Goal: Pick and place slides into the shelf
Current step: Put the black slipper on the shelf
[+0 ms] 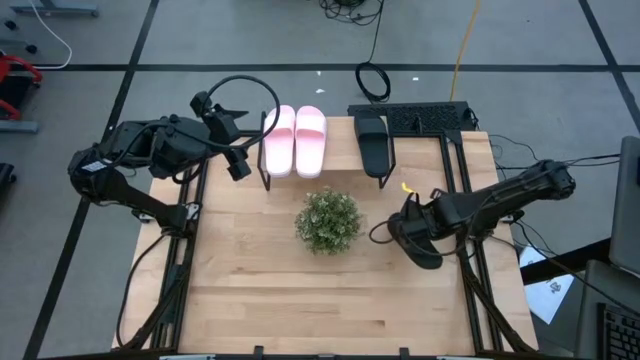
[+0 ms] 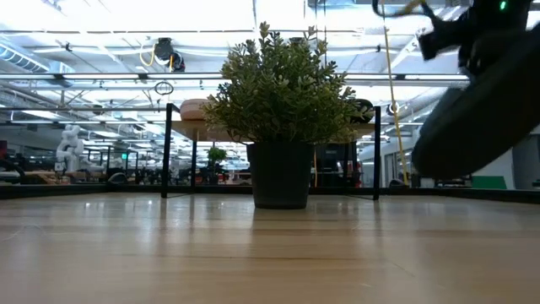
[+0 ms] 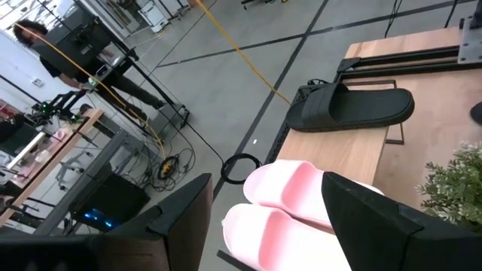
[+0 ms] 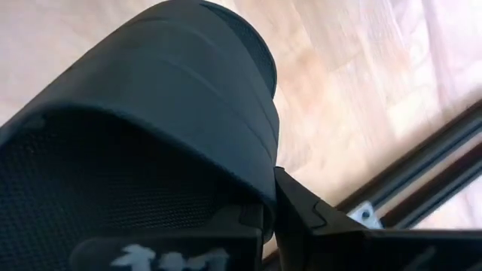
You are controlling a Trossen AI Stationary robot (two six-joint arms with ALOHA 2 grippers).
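Right hand at 3 o'clock of the desk, pinching a matte black rubber slide. Left hand spread beside smooth pink pair on plank shelf; second black slide there too.

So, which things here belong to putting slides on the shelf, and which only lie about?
Part of the job:
- pink slides, both on the shelf
- black slide on the shelf
- second black slide, held off the table in the shut right gripper
- left gripper, open, beside the pink slides

Just lying about:
- potted plant mid-table
- keyboard behind the shelf
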